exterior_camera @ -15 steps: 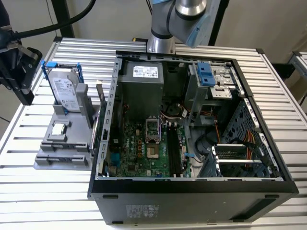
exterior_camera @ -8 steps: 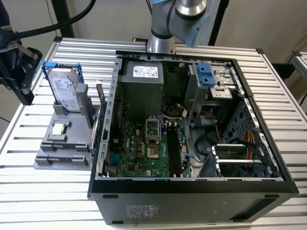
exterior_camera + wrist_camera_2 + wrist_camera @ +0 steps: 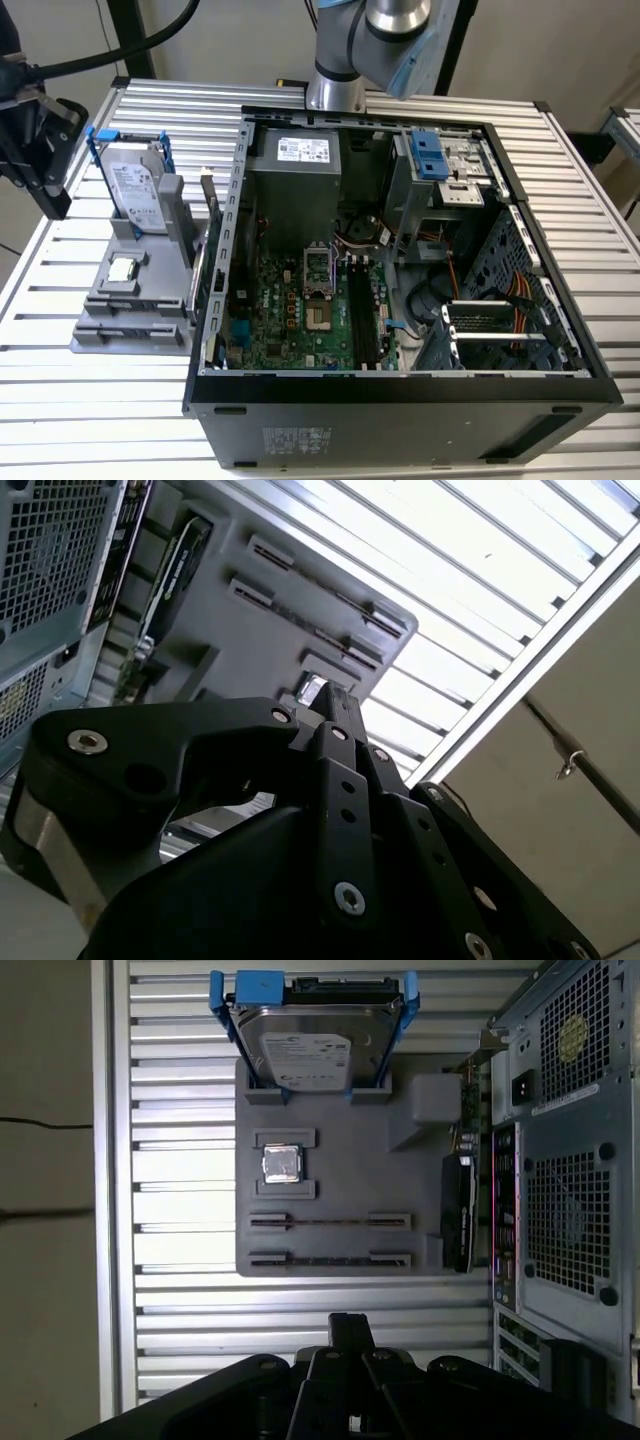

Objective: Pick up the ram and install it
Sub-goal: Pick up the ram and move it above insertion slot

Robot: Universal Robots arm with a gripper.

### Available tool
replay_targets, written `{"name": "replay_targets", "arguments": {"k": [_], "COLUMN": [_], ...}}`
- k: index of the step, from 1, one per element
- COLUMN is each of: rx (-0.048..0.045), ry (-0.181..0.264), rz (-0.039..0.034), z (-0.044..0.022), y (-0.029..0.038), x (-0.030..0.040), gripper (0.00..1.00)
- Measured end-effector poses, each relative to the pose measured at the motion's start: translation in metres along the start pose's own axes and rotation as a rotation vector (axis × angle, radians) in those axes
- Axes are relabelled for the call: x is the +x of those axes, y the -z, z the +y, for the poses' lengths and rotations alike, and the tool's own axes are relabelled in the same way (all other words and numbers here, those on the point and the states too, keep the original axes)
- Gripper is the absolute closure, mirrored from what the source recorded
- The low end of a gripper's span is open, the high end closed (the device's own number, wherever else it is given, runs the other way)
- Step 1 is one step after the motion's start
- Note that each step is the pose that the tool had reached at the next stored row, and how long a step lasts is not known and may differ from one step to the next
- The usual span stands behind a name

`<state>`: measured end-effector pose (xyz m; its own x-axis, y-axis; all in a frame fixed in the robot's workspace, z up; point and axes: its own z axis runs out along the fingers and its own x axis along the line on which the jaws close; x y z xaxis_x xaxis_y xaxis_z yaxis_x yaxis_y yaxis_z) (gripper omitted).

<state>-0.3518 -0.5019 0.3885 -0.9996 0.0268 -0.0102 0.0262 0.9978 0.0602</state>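
Pincer (image 3: 350,1324) hangs pressed together, empty, near ram (image 3: 330,1259), thin dark strip in tray (image 3: 345,1175)

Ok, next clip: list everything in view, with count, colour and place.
table: one, silver, slatted, under everything
computer case: one, black, open, on the table
motherboard: one, green, inside the case
holder: one, grey, beside the case, on the exterior view's left
hard drive: one, silver with blue rails, at one end of the holder
processor chip: one, silver, in a holder recess
ram: two, dark, in the parallel slots at the holder's end away from the hard drive
arm: one, grey and blue, behind the case
gripper: one, black, shut and holding nothing, over the table off the holder
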Motion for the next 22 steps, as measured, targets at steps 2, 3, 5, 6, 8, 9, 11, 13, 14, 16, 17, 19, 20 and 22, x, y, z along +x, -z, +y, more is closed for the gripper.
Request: {"name": "replay_targets", "arguments": {"k": [2,3,5,6,8,9,11,13,14,16,17,19,20,22], "rx": [-0.0003,-0.0002,-0.0002,0.0,0.0006,0.0009,0.0011,0.001,0.0011,0.001,0.001,0.0009,0.0009,0.0009], "ry": [0.011,0.016,0.028,0.033,0.045,0.049,0.058,0.063,0.065,0.069,0.072,0.073,0.073,0.073], "rz": [0.0005,0.0009,0.0016,0.0019,0.0026,0.0029,0.0033,0.0037,0.0039,0.0041,0.0042,0.0043,0.0043,0.0043], "z": [0.0,0.0,0.0,0.0,0.0,0.0,0.0,0.0,0.0,0.0,0.0,0.0,0.0,0.0], "y": [-0.0001,-0.0001,0.0,-0.0001,-0.0001,-0.0001,-0.0001,-0.0001,0.0,0.0,0.0,-0.0001,-0.0001,-0.0001], "x": [0.0,0.0,0.0,0.0,0.0,0.0,0.0,0.0,0.0,0.0,0.0,0.0,0.0,0.0], "gripper": [1.0,1.0,1.0,1.0,1.0,1.0,1.0,1.0,1.0,1.0,1.0,1.0,1.0,1.0]}}
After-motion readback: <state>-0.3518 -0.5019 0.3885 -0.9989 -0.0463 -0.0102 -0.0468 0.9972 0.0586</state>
